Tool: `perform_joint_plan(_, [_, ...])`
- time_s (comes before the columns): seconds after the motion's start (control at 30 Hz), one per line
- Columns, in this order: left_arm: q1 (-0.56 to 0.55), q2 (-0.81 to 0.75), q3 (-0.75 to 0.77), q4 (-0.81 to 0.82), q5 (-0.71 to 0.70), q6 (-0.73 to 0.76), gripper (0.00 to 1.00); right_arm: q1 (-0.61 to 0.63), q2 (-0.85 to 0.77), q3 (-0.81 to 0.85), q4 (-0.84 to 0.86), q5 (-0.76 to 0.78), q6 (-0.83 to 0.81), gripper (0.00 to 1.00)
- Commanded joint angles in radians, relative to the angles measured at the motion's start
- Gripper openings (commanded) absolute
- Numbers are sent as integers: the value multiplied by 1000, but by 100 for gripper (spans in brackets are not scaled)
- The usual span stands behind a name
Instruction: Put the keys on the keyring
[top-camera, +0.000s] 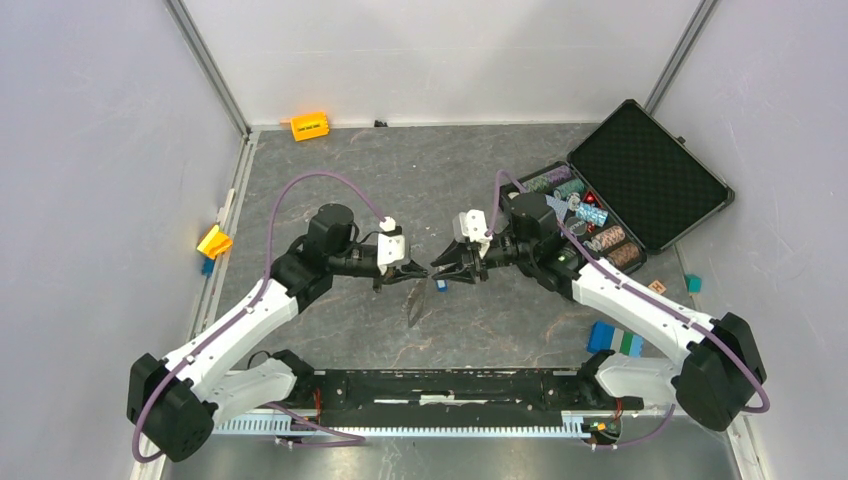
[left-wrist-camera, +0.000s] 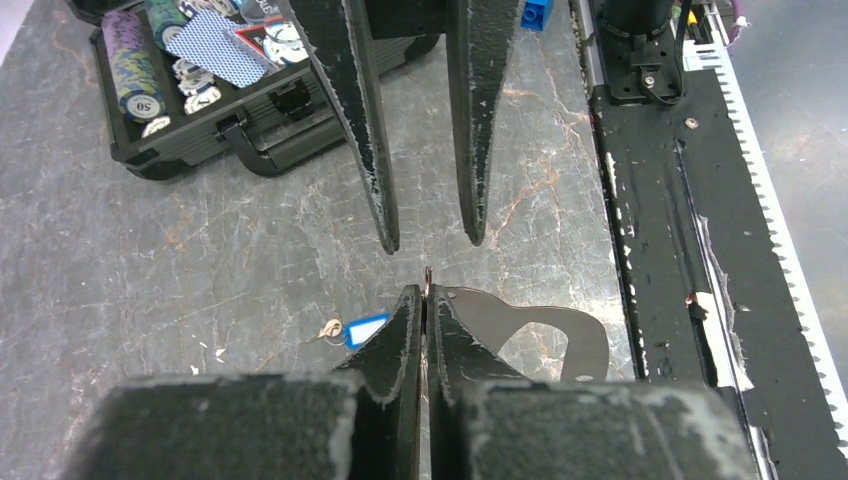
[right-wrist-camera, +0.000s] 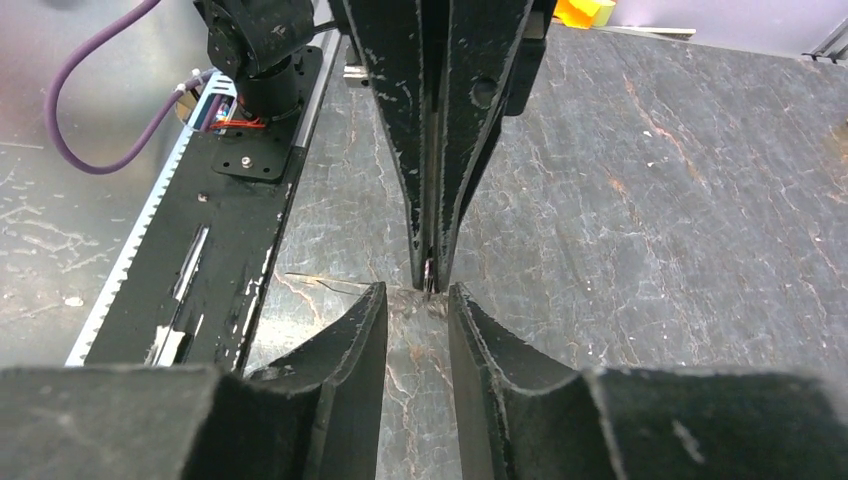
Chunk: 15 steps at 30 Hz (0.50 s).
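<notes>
Both my arms reach in well above the table, tips nose to nose. Only readable writing is a 50 on a poker chip (left-wrist-camera: 136, 103) in the case (left-wrist-camera: 262, 152). My left gripper (left-wrist-camera: 427, 298) is pinched tight on the grey keyring (left-wrist-camera: 592, 338). My right gripper (right-wrist-camera: 417, 297) is partly open and holds nothing, right in front of it. The blue-tagged key (left-wrist-camera: 364, 329) lies on the table below.

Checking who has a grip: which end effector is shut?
The left end effector: its fingers press together on a thin metal piece, while the right end effector has its fingers standing apart.
</notes>
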Motion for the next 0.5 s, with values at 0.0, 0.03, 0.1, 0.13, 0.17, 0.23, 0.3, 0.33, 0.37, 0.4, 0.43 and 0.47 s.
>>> perform_joint_plan(0.0, [-6, -29, -12, 77, 46, -52, 2, 0, 14, 22, 62, 10, 39, 33])
perform_joint_plan(0.03, [-6, -30, -14, 80, 47, -57, 2, -1, 15, 20, 66, 10, 42, 32])
perform_joint_plan(0.1, [-7, -32, -18, 90, 49, -67, 2, -1, 18, 19, 71, 10, 43, 30])
perform_joint_plan(0.13, [-6, -32, -20, 94, 50, -74, 2, 0, 20, 17, 72, 8, 43, 29])
perform_joint_plan(0.17, [-7, -33, -22, 101, 50, -81, 2, 0, 21, 15, 72, 8, 43, 29])
perform_joint_plan(0.23, [-7, -33, -27, 108, 52, -89, 2, 0, 23, 9, 75, 8, 41, 29])
perform_joint_plan(0.3, [-6, -34, -31, 116, 54, -98, 2, 1, 25, 4, 77, 8, 41, 29])
perform_joint_plan(0.33, [-7, -35, -31, 118, 54, -100, 2, 1, 26, 2, 78, 8, 41, 29])
perform_joint_plan(0.37, [-6, -35, -33, 120, 55, -102, 2, 3, 27, 2, 78, 8, 41, 29])
perform_joint_plan(0.4, [-6, -35, -32, 121, 54, -105, 2, 3, 29, 2, 78, 8, 41, 29])
perform_joint_plan(0.43, [-8, -35, -34, 123, 54, -107, 2, 3, 30, 2, 78, 10, 40, 28])
perform_joint_plan(0.47, [-7, -35, -34, 127, 54, -111, 2, 4, 31, 2, 80, 10, 40, 27])
